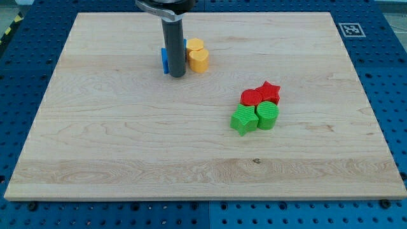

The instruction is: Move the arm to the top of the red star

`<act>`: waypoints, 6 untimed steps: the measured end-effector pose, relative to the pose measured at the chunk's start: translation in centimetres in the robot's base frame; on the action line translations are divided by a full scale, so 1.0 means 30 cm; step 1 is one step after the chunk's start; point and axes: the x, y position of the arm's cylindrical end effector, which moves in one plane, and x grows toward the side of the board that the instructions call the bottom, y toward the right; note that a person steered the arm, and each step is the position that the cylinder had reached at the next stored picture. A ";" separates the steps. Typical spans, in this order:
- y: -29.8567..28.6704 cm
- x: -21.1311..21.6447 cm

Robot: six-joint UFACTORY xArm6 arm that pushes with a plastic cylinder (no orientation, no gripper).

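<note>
The red star (269,91) lies right of the board's middle, touching a red round block (252,98) on its left. Below them sit a green star-like block (243,120) and a green round block (268,116), all in one tight cluster. My tip (177,76) is well to the upper left of the red star, in the upper middle of the board. It stands in front of a blue block (165,59), which it mostly hides, with two yellow blocks (198,56) just to its right.
The wooden board (127,140) lies on a blue perforated table. A fiducial marker (350,28) sits off the board's upper right corner.
</note>
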 end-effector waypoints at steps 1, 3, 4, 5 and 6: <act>-0.016 0.075; 0.300 0.121; 0.465 0.115; 0.468 0.115; 0.471 0.115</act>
